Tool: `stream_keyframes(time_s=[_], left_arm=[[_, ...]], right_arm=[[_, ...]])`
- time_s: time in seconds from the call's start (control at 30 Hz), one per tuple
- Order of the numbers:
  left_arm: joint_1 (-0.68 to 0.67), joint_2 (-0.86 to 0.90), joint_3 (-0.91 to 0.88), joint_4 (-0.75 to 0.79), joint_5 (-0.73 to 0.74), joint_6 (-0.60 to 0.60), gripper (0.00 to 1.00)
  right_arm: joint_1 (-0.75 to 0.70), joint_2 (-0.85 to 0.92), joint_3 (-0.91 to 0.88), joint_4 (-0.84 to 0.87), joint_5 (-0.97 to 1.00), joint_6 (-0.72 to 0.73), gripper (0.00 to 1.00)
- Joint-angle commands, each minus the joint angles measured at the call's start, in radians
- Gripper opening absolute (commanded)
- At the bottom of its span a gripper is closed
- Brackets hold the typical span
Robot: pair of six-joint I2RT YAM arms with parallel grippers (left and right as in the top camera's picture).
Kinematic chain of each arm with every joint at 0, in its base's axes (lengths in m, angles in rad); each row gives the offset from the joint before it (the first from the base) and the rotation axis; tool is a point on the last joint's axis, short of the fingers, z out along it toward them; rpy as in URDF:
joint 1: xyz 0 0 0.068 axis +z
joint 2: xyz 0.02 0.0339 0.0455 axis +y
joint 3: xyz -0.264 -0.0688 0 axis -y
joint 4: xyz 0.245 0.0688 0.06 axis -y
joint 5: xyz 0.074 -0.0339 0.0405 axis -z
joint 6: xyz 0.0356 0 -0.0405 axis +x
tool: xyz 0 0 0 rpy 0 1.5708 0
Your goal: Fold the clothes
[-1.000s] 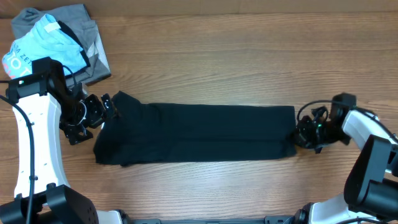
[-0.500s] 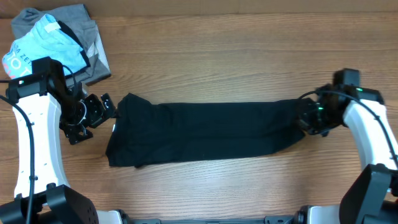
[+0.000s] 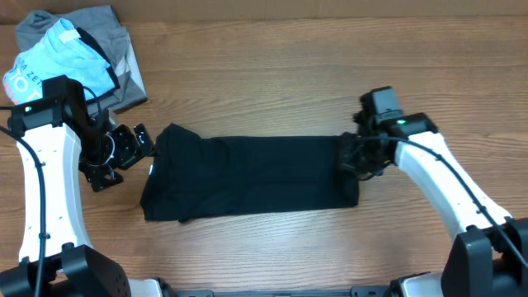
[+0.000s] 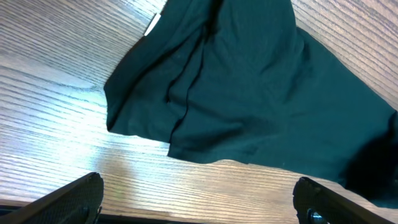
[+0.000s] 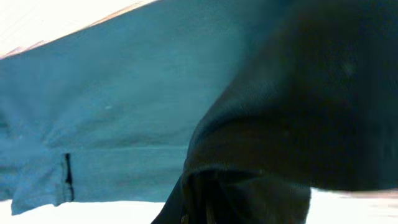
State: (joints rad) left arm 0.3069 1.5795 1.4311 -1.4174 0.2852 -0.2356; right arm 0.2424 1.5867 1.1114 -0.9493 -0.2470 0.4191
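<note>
The black T-shirt (image 3: pixel 247 177) lies in a long strip in the middle of the worktop (image 3: pixel 272 74). The right jaws are shut tight on its right end. They hold that end up over the rest of the shirt, most likely to lay it down as a fold. The left jaws are wide open with nothing in them. They sit just beside the shirt's left end, maybe ready to pin it down. The shirt is soft and a bit wrinkly. A small white label (image 4: pixel 151 25) peeks out near the left end.

place: robot lab bench | signs: wood-grain table (image 3: pixel 272 74), white left arm (image 3: pixel 41 190) and right arm (image 3: pixel 445 177) at its edge (garment heap (image 3: pixel 74 54) in corner)
</note>
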Motion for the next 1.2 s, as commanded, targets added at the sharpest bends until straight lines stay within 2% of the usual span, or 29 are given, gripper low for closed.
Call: stream_keyframes(time_s=[0.0, 0.33, 1.17], left_arm=[[-0.006, -0.004, -0.004, -0.001, 0.012, 0.003, 1.0], [-0.006, -0.004, -0.004, 0.0, 0.011, 0.003, 1.0], [-0.006, -0.004, -0.004, -0.004, 0.011, 0.004, 1.0]], right_arm=[[0.058, -0.012, 0.0, 0.021, 0.011, 0.031, 0.04], [0.216, -0.012, 0.0, 0.103, 0.011, 0.128, 0.04], [0.407, 0.064, 0.0, 0.219, 0.01, 0.263, 0.05]])
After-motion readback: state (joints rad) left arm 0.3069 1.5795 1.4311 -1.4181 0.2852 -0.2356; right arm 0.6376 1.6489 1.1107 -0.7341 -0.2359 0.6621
